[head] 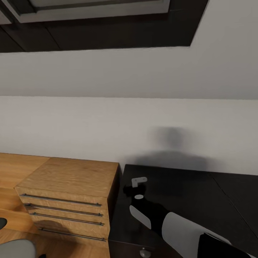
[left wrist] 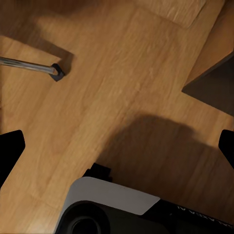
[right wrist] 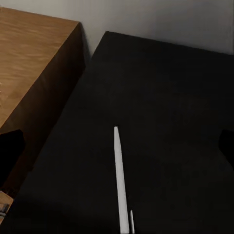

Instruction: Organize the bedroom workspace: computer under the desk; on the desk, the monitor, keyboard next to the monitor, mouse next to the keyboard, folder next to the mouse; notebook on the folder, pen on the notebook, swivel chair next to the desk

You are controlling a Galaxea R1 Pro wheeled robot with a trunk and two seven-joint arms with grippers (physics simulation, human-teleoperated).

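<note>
A thin white pen (right wrist: 119, 175) lies on the dark desk (right wrist: 165, 87), pointing away from the right wrist camera. My right gripper (right wrist: 119, 146) hovers over it, open, its black fingers (right wrist: 10, 151) far apart on either side and touching nothing. From the head, the right arm reaches over the desk (head: 193, 193) near its left end, and the gripper (head: 135, 190) hides the pen. My left gripper (left wrist: 119, 146) hangs open over the wooden floor (left wrist: 112, 83). A metal leg with a black caster (left wrist: 57, 71), like a swivel chair's, stands on that floor.
A wooden chest of drawers (head: 71, 179) stands right against the desk's left side, also seen at the desk's edge as a wooden chest (right wrist: 34, 63). A white wall (head: 129, 125) runs behind both. My own base (left wrist: 112, 204) is below the left gripper. A grey rounded shape (head: 16, 249) sits by the floor.
</note>
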